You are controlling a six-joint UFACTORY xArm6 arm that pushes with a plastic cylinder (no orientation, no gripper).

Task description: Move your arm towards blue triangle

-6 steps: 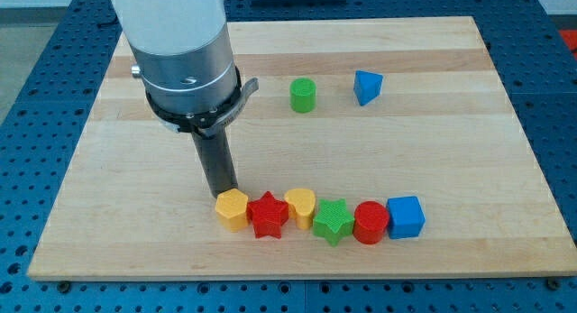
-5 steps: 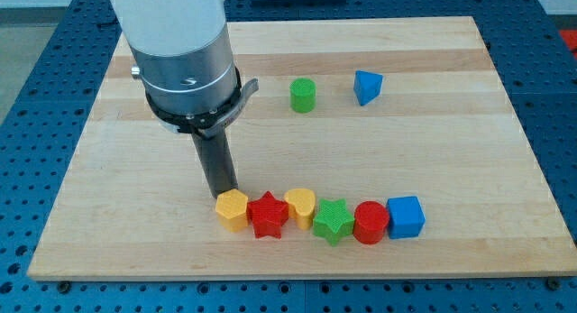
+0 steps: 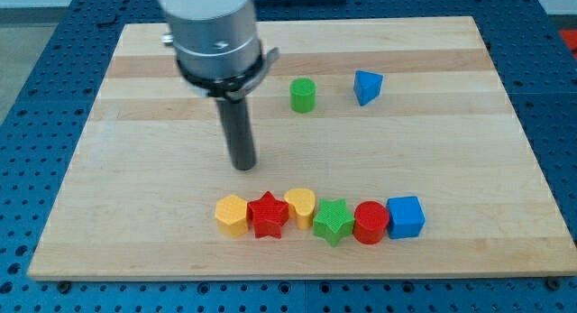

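Observation:
The blue triangle (image 3: 366, 86) lies near the view's top right on the wooden board (image 3: 135, 169). My tip (image 3: 244, 166) rests on the board well to the left of it and lower, about level between the green cylinder (image 3: 304, 95) and the bottom row of blocks. It touches no block. The green cylinder stands between my tip and the blue triangle, a little left of the triangle.
A row of blocks lies near the view's bottom: yellow hexagon (image 3: 232, 212), red star (image 3: 268, 214), yellow heart (image 3: 300, 205), green star (image 3: 334, 221), red cylinder (image 3: 370, 223), blue cube (image 3: 405, 216). The arm's wide grey body (image 3: 215, 33) hangs over the top left.
My tip has moved up and to the right, away from the yellow hexagon it stood next to. No block has moved.

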